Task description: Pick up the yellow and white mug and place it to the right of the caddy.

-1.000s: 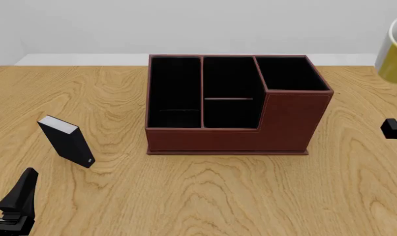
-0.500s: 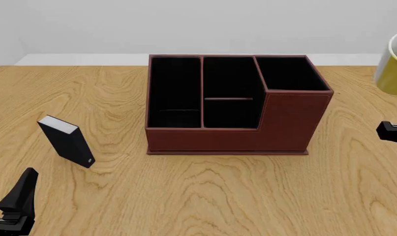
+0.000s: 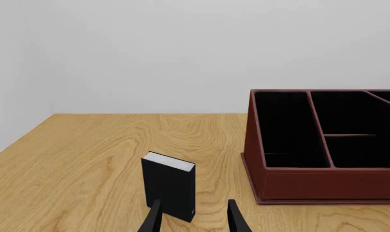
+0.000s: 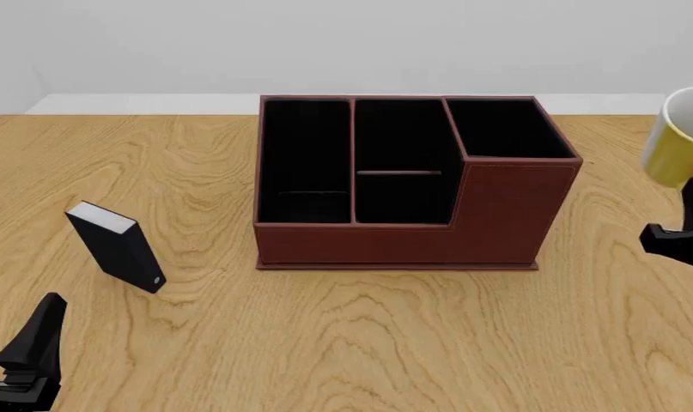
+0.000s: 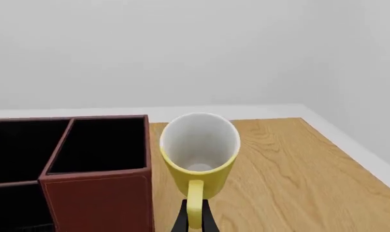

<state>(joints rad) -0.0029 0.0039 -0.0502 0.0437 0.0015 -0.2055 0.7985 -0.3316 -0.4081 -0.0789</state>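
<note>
Pinched by its handle in the right gripper [image 5: 195, 220], the yellow and white mug [image 5: 199, 150] tilts mouth-toward-camera.

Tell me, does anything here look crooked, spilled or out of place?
Only the yellow and white mug: it hangs in the air, tipped, to the right of the caddy, with the right gripper pinching its handle. Nothing is spilled. The small black block stands upright on the table.

The gripper [image 5: 194, 220] has its two dark fingers pinched on the yellow handle of the mug [image 5: 199, 147]. The mug sits just beyond the fingertips, tipped so its white inside faces the camera. The caddy [image 5: 94, 181] stands close beside it on the table [image 5: 298, 179].
</note>
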